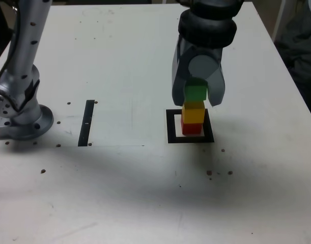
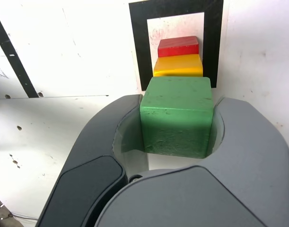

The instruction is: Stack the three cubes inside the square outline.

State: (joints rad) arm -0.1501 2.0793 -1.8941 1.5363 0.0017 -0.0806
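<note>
The gripper (image 1: 196, 97) grips the green cube (image 1: 195, 93) in the exterior view's upper right, over the yellow cube (image 1: 193, 113) and the red cube (image 1: 192, 128) inside the square (image 1: 171, 127). Best to keep green level, centre it over yellow, lower gently until seated, then open evenly without nudging the stack.

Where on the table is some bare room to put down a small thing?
In the exterior view, between the black strip and the square outline; also to the outline's right. It is crowded at the outline, where the gripper grips the green cube.
</note>
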